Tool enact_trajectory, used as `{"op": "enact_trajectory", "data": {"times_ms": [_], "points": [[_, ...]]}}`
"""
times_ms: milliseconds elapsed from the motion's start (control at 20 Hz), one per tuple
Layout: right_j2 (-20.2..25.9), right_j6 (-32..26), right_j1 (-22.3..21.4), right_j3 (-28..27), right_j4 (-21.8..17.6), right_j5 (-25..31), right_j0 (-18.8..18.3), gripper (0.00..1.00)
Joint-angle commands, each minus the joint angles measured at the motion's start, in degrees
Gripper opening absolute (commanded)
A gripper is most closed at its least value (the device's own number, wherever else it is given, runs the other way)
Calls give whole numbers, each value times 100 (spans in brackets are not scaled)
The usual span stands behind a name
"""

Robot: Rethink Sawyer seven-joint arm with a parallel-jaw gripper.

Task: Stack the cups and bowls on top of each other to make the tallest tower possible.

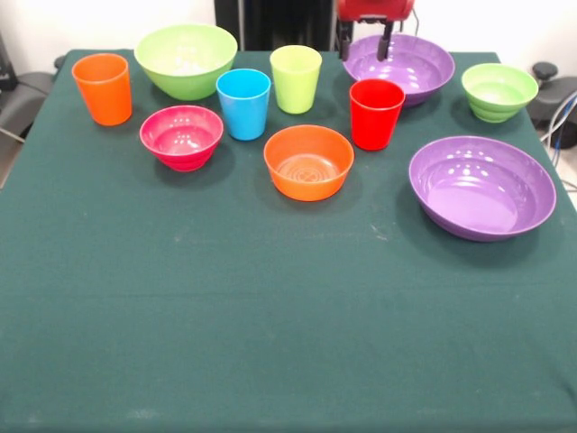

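All cups and bowls stand apart on the green table; no tower shows. Cups: orange (103, 87) far left, sky blue (243, 103), lime green (296, 78), red (376, 113). Bowls: large lime green (186, 59), pink (181, 136), orange (308, 161), small green (499, 91), one purple (407, 66) at the back, one purple (482, 186) at the right. My gripper (365, 43) hangs at the top edge above the back purple bowl's left rim. Its two fingers stand apart, open and empty.
The green tablecloth (270, 316) covers the table. The robot's dark pedestal (270, 23) stands behind the lime green cup. Dark objects lie past the table's left and right edges.
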Motion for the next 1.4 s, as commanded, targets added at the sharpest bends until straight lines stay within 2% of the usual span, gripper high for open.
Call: {"op": "enact_trajectory", "data": {"times_ms": [50, 600, 950, 1400], "points": [[535, 648, -83, -228, -43, 60, -188, 100], [430, 587, 58, -747, 59, 508, -81, 100], [389, 511, 374, -1368, 85, 890, -21, 100], [534, 366, 779, -2024, 48, 1165, -172, 100]]}}
